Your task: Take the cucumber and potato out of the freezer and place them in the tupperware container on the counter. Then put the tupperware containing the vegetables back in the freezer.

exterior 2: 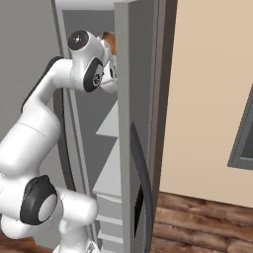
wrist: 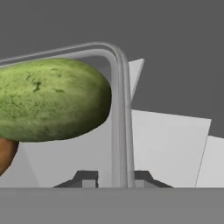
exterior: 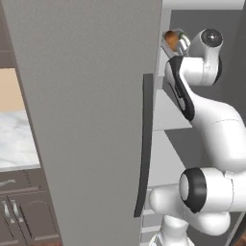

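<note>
Mottled green cucumber (wrist: 48, 100), orange-brown potato (wrist: 5, 155), matte grey freezer (exterior: 91, 120), grey-veined white counter (exterior: 17, 139).

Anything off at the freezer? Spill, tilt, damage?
Nothing stands out. The cucumber and potato lie inside the tupperware container, whose rim sits between the shut fingers. Nothing has spilled.

Cucumber (wrist: 48, 100): green, mottled, lying in grey-rimmed tupperware container (wrist: 118, 109). Potato (wrist: 6, 153): orange-brown, beside cucumber. Freezer (exterior: 91, 120): grey, door open. Marble surface (exterior: 17, 139): left.
</note>
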